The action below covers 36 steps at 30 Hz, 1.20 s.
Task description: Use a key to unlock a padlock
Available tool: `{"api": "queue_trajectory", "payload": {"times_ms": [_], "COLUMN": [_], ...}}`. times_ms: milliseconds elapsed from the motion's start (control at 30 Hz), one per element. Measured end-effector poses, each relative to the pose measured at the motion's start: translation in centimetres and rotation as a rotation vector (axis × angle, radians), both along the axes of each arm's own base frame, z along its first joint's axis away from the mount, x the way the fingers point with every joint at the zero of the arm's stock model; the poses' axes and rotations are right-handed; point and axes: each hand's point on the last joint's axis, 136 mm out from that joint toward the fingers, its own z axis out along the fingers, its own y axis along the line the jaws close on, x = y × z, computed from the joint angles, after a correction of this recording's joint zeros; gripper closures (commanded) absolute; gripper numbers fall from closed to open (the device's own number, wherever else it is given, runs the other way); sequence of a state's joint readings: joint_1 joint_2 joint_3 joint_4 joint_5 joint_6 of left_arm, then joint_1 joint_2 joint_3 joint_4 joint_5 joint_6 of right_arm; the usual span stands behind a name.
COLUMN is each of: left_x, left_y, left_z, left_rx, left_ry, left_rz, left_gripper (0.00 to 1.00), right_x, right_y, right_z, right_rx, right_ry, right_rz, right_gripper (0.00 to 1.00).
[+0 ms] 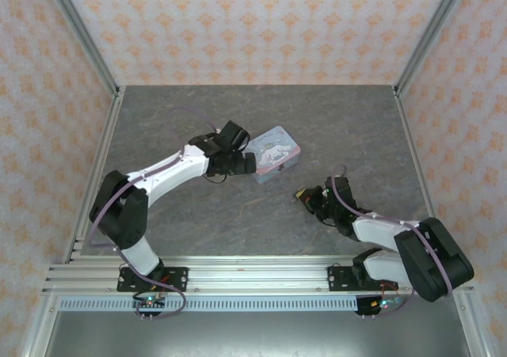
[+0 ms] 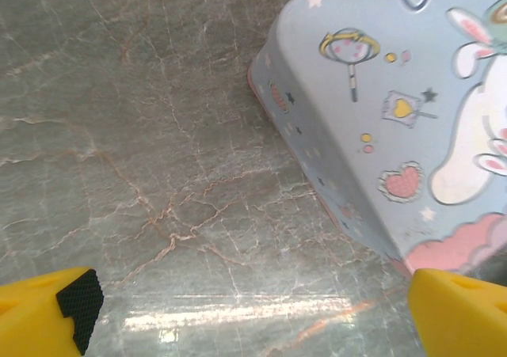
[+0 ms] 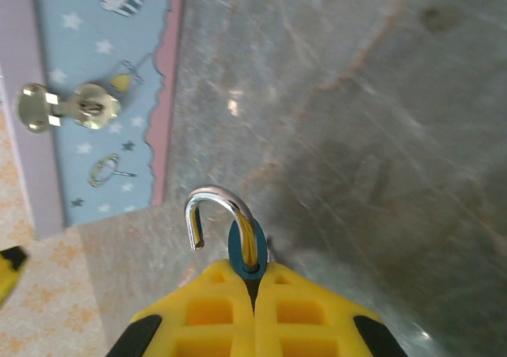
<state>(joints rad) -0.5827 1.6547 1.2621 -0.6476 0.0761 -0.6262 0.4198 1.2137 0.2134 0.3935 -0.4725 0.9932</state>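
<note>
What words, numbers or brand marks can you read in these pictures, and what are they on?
None can be read.
The tin carries drawings, a rabbit, hearts and stars, with no readable lettering.
The padlock, pinched in the right end effector, shows no readable marking.

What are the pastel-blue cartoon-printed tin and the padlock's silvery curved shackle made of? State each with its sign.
Pastel-blue cartoon-printed tin: probably thin printed sheet metal, satin; rounded pressed corners, soft sheen. Silvery curved shackle of the dark blue-green padlock in the right gripper: polished metal, likely steel; bright mirror-like highlights.
</note>
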Motion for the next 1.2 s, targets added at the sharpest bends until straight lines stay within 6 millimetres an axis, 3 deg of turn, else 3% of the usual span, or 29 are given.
{"api": "queue_trajectory", "payload": {"times_ms": [33, 67, 167, 267, 400, 533, 667, 767, 833, 867, 967, 1067, 1200], "left_x": [0.0, 0.1, 0.1, 0.1, 0.1, 0.0, 0.5, 0.5, 0.3, 0.8, -0.3, -0.3, 0.1], "left_y": [0.0, 0.0, 0.1, 0.3, 0.8, 2.3, 5.3, 7.8, 8.8, 9.6, 13.1, 16.4, 20.2], "left_z": [0.8, 1.6, 3.8, 5.8, 8.0, 10.0, 12.5, 14.2, 15.2, 15.8, 15.5, 15.5, 14.2], "left_rx": [-0.008, -0.015, -0.038, -0.05, -0.051, -0.028, 0.029, 0.085, 0.109, 0.128, 0.24, 0.336, 0.452], "left_ry": [-0.014, -0.029, -0.07, -0.104, -0.148, -0.201, -0.298, -0.387, -0.427, -0.5, -0.587, -0.631, -0.652], "left_rz": [0.001, 0.002, 0.004, 0.008, 0.016, 0.038, 0.109, 0.157, 0.178, 0.205, 0.269, 0.344, 0.415], "left_gripper": [0.0, 0.0, 0.0, 0.0, 0.0, 0.0, 0.0, 0.0, 0.0, 0.0, 0.0, 0.0, 0.0], "right_x": [-0.4, -0.8, -1.8, -2.4, -3.0, -2.7, -1.1, 0.9, 1.6, 2.0, 6.4, 9.2, 10.2], "right_y": [-0.2, -0.4, -0.7, -1.0, -1.4, -2.2, -3.1, -3.8, -4.1, -5.2, -8.0, -11.2, -15.1], "right_z": [-0.4, -0.7, -0.7, 0.0, 1.9, 5.5, 9.9, 13.8, 15.3, 15.1, 18.7, 19.5, 18.0], "right_rx": [-0.008, -0.015, -0.024, -0.029, -0.036, -0.037, -0.091, -0.171, -0.202, -0.295, -0.489, -0.685, -0.926], "right_ry": [0.014, 0.028, 0.049, 0.044, 0.016, -0.043, -0.11, -0.184, -0.228, -0.194, -0.265, -0.331, -0.374], "right_rz": [0.001, 0.002, 0.007, 0.016, 0.024, 0.008, -0.004, -0.017, -0.025, -0.038, -0.122, -0.197, -0.261], "right_gripper": [1.0, 0.92, 0.6, 0.39, 0.23, 0.09, 0.0, 0.01, 0.01, 0.01, 0.01, 0.01, 0.01]}}
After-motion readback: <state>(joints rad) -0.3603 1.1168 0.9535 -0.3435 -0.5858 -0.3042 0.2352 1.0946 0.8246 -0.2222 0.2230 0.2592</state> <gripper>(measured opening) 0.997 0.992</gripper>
